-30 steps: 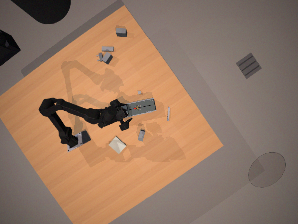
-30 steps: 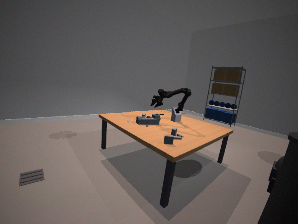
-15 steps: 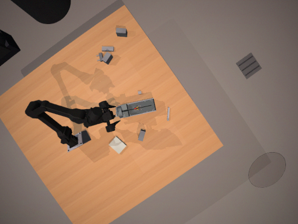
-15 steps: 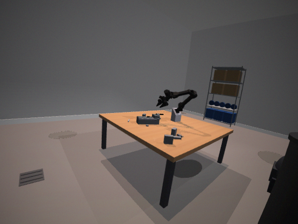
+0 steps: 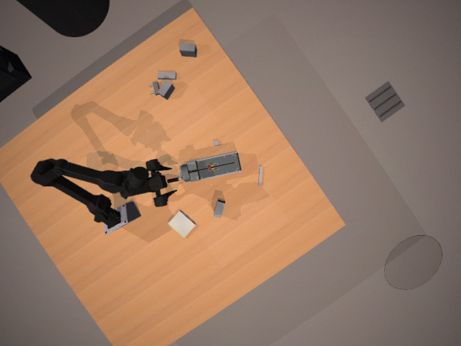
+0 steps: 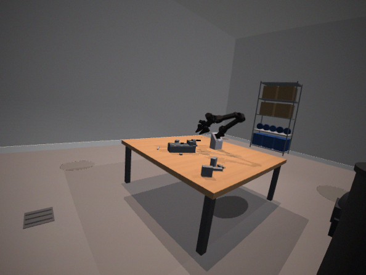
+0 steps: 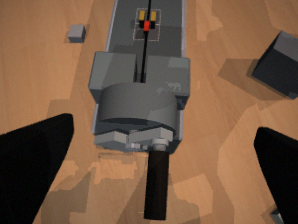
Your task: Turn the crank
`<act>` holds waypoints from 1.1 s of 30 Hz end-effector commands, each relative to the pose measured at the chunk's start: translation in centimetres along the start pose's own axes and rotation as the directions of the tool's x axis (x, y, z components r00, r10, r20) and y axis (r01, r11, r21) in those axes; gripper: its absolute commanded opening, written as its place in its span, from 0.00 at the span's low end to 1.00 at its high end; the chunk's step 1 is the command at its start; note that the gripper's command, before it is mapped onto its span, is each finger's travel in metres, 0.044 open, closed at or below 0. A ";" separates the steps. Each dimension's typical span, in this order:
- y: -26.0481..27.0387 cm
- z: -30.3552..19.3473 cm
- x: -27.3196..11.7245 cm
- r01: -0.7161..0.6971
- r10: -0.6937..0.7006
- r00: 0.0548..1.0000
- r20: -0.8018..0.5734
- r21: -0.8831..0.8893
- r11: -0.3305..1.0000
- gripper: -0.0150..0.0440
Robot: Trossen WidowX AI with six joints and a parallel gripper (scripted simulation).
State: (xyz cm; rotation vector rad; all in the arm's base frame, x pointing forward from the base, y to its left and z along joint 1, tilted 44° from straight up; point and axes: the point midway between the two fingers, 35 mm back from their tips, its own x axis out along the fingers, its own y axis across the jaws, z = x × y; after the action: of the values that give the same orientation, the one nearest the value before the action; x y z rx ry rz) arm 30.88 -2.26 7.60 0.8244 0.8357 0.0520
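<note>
The grey machine (image 5: pixel 229 159) (image 6: pixel 182 148) (image 7: pixel 122 47) lies on the table with a long dark slot along its top. The red pointer (image 5: pixel 209 167) (image 7: pixel 146 26) sits slightly to the crank side of the two brass marks, the left mark (image 7: pixel 142 16) and the right mark (image 7: pixel 153 16), not level with them. The crank's black handle (image 5: pixel 173 180) (image 6: pixel 198 140) (image 7: pixel 157 185) sticks out from the machine's near end, right of centre in the wrist view. My gripper (image 5: pixel 173 179) (image 6: pixel 199 132) (image 7: pixel 165 129) is wide open and empty above the handle, with one finger to each side, touching nothing.
A small grey cube (image 5: pixel 216 143) (image 7: pixel 77 33) and a dark grey block (image 5: pixel 219 209) (image 7: pixel 280 65) flank the machine. A thin bar (image 5: pixel 261 175) (image 6: pixel 158 148) lies beyond its far end. A pale block (image 5: pixel 181 224) is near the arm base. Several grey parts (image 5: pixel 167 90) lie farther off.
</note>
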 end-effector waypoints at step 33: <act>-0.1 -5.6 5.3 0.003 -0.003 1.000 -0.007 0.007 1.000 1.00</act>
State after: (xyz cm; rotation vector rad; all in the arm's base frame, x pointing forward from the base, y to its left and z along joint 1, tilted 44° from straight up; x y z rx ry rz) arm 30.83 2.74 2.39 0.8275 0.8426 0.0531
